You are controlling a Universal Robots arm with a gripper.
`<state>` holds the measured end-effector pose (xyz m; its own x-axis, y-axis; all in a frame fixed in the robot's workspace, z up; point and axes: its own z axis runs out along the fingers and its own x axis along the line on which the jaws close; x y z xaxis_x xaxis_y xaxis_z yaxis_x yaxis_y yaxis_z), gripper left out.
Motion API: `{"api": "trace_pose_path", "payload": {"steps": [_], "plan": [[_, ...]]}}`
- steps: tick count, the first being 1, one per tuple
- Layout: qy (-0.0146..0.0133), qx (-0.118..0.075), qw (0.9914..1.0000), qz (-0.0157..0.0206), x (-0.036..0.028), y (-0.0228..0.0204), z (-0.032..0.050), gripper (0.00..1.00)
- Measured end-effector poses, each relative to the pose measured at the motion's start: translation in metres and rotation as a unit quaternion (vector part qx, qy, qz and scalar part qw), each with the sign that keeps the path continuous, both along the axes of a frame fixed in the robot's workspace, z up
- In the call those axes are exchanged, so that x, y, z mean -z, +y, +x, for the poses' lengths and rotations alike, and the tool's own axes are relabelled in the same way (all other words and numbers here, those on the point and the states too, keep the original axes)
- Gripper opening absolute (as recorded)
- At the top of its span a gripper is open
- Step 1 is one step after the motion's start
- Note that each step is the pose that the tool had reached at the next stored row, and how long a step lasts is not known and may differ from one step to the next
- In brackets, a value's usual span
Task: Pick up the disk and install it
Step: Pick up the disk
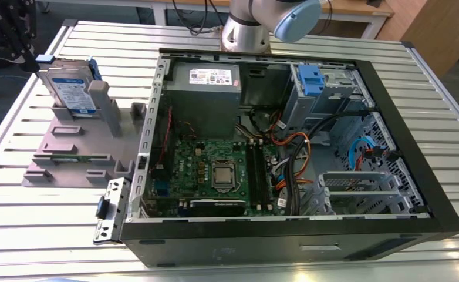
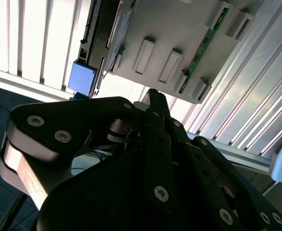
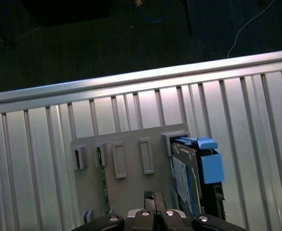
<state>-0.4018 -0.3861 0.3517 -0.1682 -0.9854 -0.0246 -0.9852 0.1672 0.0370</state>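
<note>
Nearest in the exterior view is the open computer case [image 1: 292, 238], which sits on the slatted table [image 1: 26, 223]. On the exterior view's left, just beside the case, is the grey fixture [image 1: 65, 150]. The disk [image 1: 69, 88] stands upright on edge at the fixture's far end, seated in its slot and not yet lifted. A grey post [image 1: 98, 97] rises just beside it.

In both wrist views my gripper [image 3: 154, 199] is clenched with nothing between the jaws. It hangs above the fixture's flat plate, beside the disk [image 3: 184, 178] rather than over it.

I judge that I am on the approach to the pick. To do it well, I should centre over the disk's upper edge, turn the jaws to span its thin width, and spread them wide enough to clear the blue bracket [image 3: 211, 166]. I also have to keep off the post.

At the far right of the case is the drive bay [image 1: 323, 88].
</note>
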Motion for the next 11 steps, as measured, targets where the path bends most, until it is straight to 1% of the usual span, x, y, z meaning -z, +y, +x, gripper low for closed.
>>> {"api": "trace_pose_path", "payload": {"steps": [11], "plan": [[0.0000, -0.004, 0.99999, 0.0000, 0.0000, 0.0000, 0.0000, 0.11]]}}
